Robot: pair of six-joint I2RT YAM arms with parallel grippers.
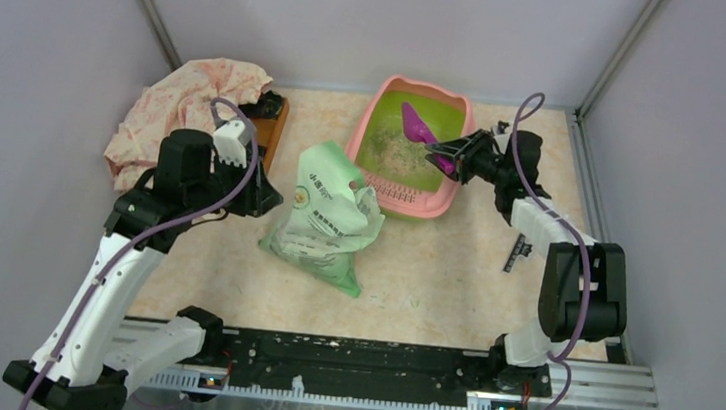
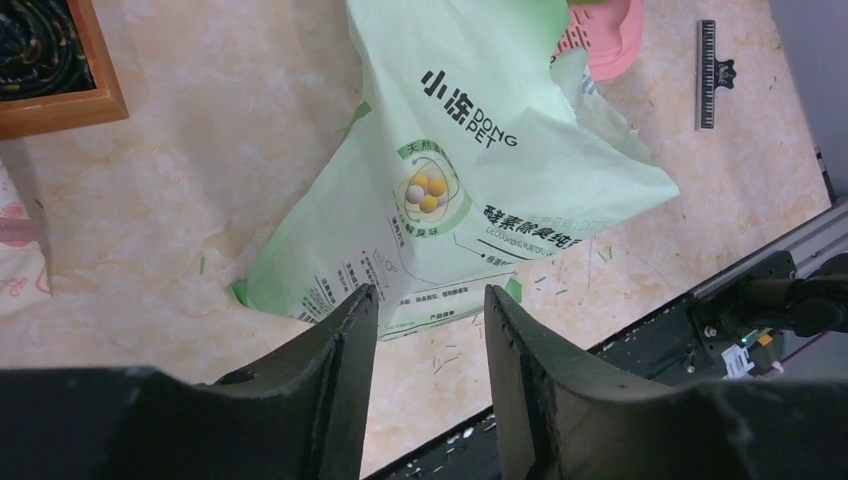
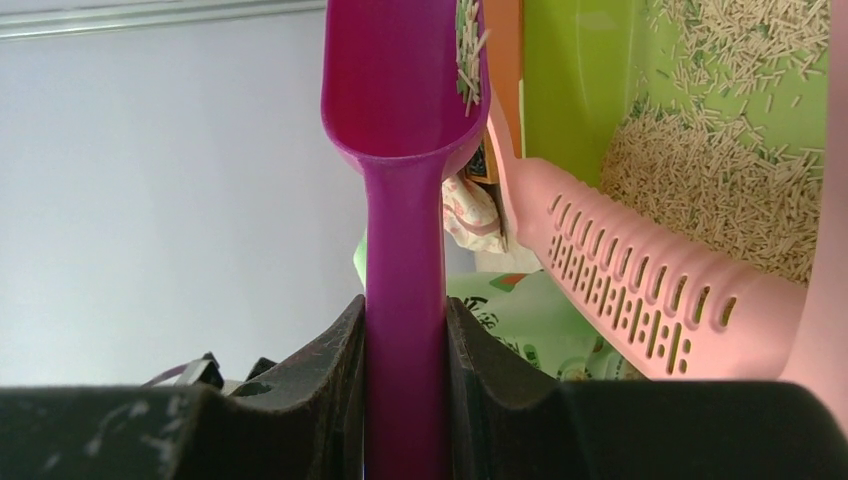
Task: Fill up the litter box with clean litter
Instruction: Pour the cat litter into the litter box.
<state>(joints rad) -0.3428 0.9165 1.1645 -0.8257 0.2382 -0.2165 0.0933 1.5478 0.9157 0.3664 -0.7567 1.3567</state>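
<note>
The right gripper [image 3: 405,312] is clamped on the handle of a magenta scoop [image 3: 404,95], its fingers [image 3: 320,370] pressed against the handle from both sides. The scoop's bowl points away from the wrist, and a few pellets of litter [image 3: 468,45] lie along one edge of the bowl.

In the top view the scoop hangs over the right half of the box [image 1: 387,95], bowl toward the far wall, with the gripper at the box's right rim. The box sits at the far middle of the table [image 1: 453,274]. It has a pink rim all round, a slotted ledge at its near end and a green inside. Litter lies loose on the green floor in a thin, patchy layer. The right wrist view shows it thicker just behind the slotted ledge, with bare green further in.

The left gripper [image 2: 428,300] stands partly apart with nothing between its fingers [image 2: 345,345]. Through the gap a light green printed bag [image 2: 470,170] shows below. The bag lies crumpled on the table just beside the box's near left corner, and whether the two touch cannot be told.

Left of the box, a wooden frame [image 1: 272,121] lies by the far wall, with a pink-patterned cloth [image 1: 182,107] bunched against it. A black strip [image 1: 518,252] lies on the table right of the box, under the right arm.
</note>
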